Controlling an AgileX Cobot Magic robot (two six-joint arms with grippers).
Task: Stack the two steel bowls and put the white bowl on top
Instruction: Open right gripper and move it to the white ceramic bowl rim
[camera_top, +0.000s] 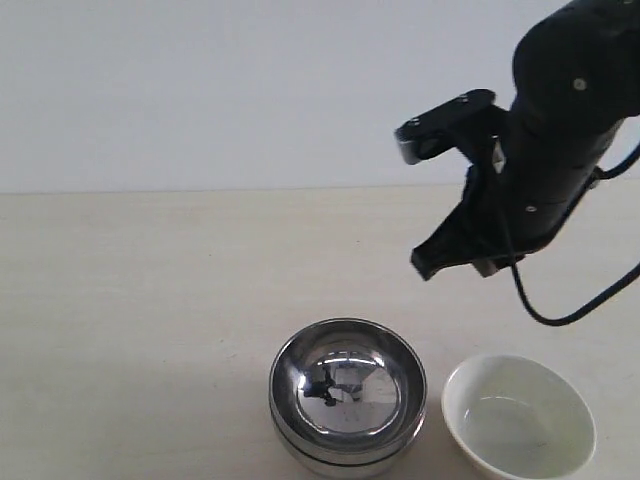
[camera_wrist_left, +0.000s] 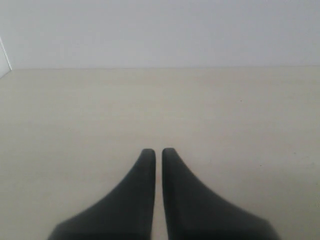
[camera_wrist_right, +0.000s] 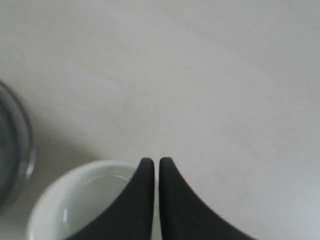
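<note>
Right gripper (camera_wrist_right: 151, 162) fingers nearly touching, holding nothing, raised off the table (camera_top: 150, 300) near the white bowl (camera_top: 520, 415). Left gripper (camera_wrist_left: 155, 152) same: closed, empty, over the table. Both steel bowls (camera_top: 347, 395) sit nested, one inside the other. White bowl stands on the table just beside them, small gap between.

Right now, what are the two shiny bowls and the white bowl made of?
The two steel bowls, nested one inside the other, look like polished metal, probably steel: the inside reflects like a mirror and the rims gleam silver. The white bowl looks like glazed ceramic, with a smooth, glossy off-white surface and soft highlights, though it could be hard plastic.
</note>
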